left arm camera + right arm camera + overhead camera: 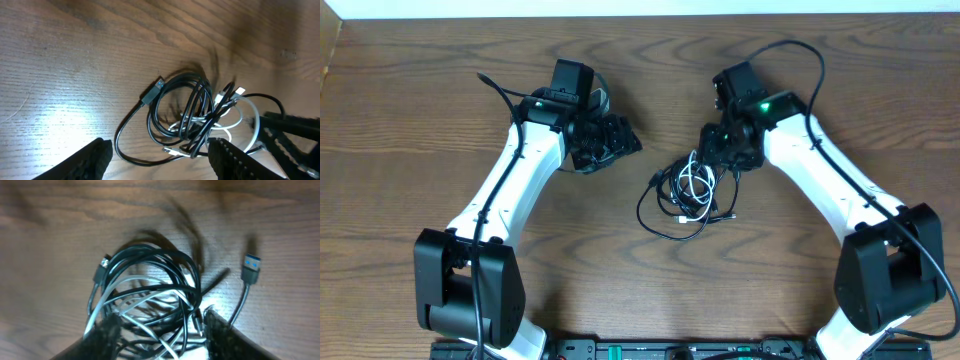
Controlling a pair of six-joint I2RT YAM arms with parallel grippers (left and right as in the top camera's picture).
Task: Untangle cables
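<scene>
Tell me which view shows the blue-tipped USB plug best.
Right wrist: the blue-tipped USB plug lies unobstructed to the right of the cables. Left wrist shows a USB plug too, but with little blue visible. Overhead, it is too small to make out.

The overhead camera faces down at the table (420,80) at a slant. Both wrist cameras closely frame the cables (685,190), from 10 and 1 o'clock.

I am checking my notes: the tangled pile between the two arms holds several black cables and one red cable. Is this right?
Not red: the odd one is a white cable, as the left wrist view shows. The rest holds: it lies tangled with several black cables.
</scene>
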